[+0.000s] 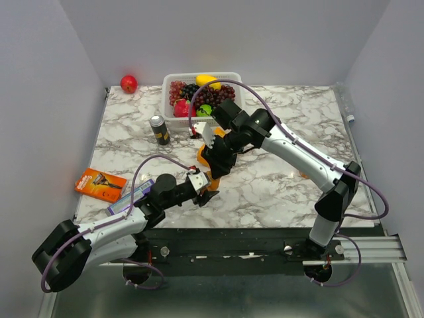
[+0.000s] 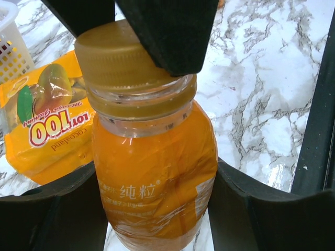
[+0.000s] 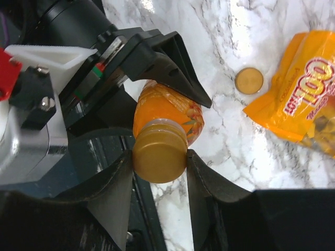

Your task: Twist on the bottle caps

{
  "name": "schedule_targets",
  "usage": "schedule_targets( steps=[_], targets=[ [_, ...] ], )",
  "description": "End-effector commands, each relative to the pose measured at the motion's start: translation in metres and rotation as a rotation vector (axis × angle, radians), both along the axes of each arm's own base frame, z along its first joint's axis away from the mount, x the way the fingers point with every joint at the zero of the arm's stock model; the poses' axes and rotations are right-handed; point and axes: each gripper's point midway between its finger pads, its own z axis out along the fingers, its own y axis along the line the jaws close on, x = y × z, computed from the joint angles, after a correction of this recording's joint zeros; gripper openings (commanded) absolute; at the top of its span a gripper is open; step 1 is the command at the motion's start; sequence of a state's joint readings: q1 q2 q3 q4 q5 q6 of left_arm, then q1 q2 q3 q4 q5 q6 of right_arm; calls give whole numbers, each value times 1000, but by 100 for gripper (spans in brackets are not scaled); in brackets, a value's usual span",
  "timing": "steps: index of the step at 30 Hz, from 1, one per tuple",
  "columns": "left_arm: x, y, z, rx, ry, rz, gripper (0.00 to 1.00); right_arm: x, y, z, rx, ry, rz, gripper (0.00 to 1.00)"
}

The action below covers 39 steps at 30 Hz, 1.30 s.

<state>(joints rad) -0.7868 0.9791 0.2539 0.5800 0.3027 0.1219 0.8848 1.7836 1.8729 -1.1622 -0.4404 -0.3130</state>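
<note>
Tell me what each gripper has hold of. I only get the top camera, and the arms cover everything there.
Observer: The left gripper clamps the body of an orange juice bottle, held upright between its fingers.
Operator: Report the right one.
Observer: The right gripper is closed on the golden cap sitting on that bottle's neck.
Operator: Look for any cap left loose near them.
Observer: A second golden cap lies flat on the table, just beside an orange pouch.
</note>
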Motion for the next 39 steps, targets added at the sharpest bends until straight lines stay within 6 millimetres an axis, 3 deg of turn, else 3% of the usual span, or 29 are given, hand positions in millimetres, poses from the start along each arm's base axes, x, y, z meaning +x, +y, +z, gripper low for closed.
schedule_targets(
  steps=[1,6,12,16,21,24,25,28,29,32,38,39],
  targets=[
    [17,-12,116,-256,-212,24,0,8,-5,-39,-150,81,-239,0],
    [19,-13,115,-266,-174,28,0,22,-6,-46,-207,97,-427,0],
    [18,-12,107,-265,-111,23,0,25,4,-45,-192,116,-447,0],
    [17,-11,88,-213,-59,18,0,35,8,-33,-161,70,-445,0],
    [8,-7,63,-150,-1,-6,0,44,8,-15,-117,-19,-398,10],
    [0,-5,54,-122,27,-22,0,44,14,-1,-64,-54,-315,40],
    [-2,-3,48,-110,50,-22,0,44,16,12,-27,-75,-297,55],
    [-9,-2,40,-88,81,-42,0,43,18,30,12,-107,-241,72],
    [-10,-1,38,-85,87,-42,0,43,21,45,48,-119,-225,75],
    [-15,0,36,-75,97,-56,0,37,18,64,80,-120,-194,85],
    [-23,5,40,-37,69,-90,0,26,-7,77,91,-147,-104,91],
    [-25,6,41,-20,36,-109,0,24,-22,76,93,-191,-28,91]
  ],
)
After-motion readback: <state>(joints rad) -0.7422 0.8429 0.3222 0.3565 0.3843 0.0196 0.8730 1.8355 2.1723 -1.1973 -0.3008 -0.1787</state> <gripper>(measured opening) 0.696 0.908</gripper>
